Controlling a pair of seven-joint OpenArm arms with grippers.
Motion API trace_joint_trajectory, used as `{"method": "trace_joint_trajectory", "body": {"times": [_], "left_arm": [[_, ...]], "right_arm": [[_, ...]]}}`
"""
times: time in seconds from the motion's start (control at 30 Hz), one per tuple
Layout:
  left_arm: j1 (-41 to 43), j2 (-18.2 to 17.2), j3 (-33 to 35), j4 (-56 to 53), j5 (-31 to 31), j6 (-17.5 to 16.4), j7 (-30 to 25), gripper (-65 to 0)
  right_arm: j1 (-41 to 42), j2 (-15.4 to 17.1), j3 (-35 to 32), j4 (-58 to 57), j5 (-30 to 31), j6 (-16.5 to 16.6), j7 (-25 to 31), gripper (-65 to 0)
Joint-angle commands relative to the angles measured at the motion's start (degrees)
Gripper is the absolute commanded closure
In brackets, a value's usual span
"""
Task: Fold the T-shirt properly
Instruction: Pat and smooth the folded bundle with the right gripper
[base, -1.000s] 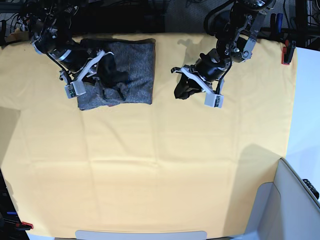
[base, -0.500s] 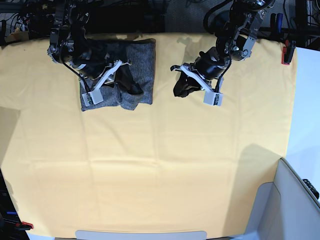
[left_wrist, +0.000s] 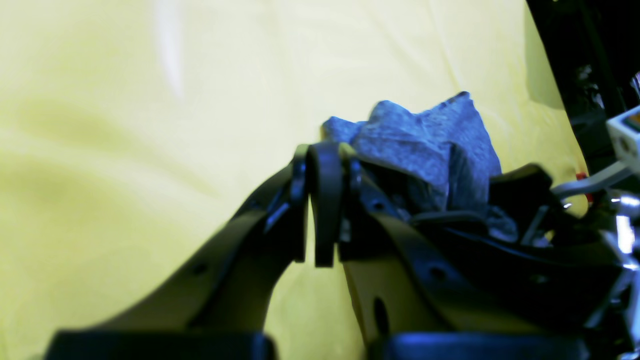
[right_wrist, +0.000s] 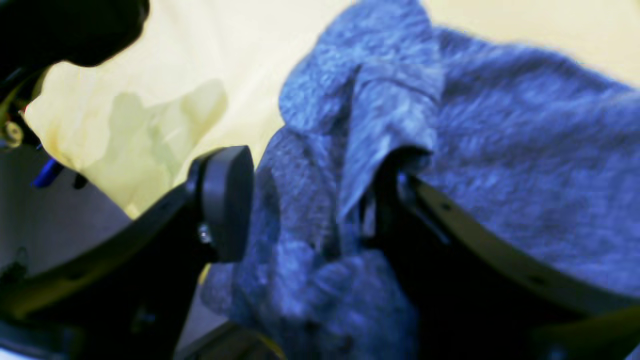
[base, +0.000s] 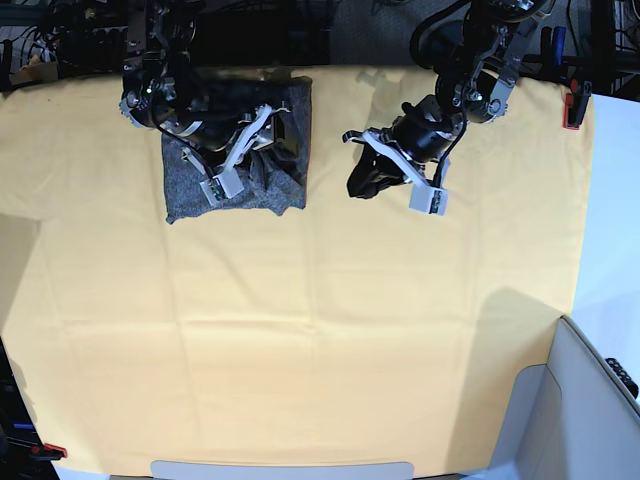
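T-shirt (base: 190, 190) bunched between spread right end effector (right_wrist: 305, 200) fingers.

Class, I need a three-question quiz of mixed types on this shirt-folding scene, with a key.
1. True or false: the left hand is shut and holds nothing.
2. Multiple choice: in the base view, the grey T-shirt lies A) at the table's near edge, B) near the far edge of the yellow table cloth, C) off the table.
3. Fill in: in the right wrist view, the right hand has its jaws ____ with shirt fabric bunched between them.

Key: 1 true; 2 B; 3 apart.
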Motion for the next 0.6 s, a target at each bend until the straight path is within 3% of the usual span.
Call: {"method": "trace_joint_trajectory", "body": {"times": [0.0, 0.2, 0.4, 0.57], "left_arm": [[-0.46, -0.2, -0.33, 1.21, -0.27, -0.54, -1.25, -0.3], [-0.46, -0.2, -0.33, 1.21, -0.18, -0.54, -1.25, -0.3], [-0.54, -0.2, -0.33, 1.21, -0.18, -0.54, -1.25, -0.3], [-0.54, -0.2, -0.33, 1.12, -0.18, -0.54, -1.25, -0.4]], "right_arm": [[0.54, -0.06, -0.35, 1.83, 1.18, 0.39, 1.12, -35.6], [1.42, 0.03, -2.11, 4.03, 2.41, 0.47, 1.12, -35.6], [4.23, 3.72, -7.38, 3.94, 11.73, 0.47, 1.12, -35.6], [4.93, 5.04, -6.06, 3.85, 16.39, 0.47, 1.12, -35.6]]}}
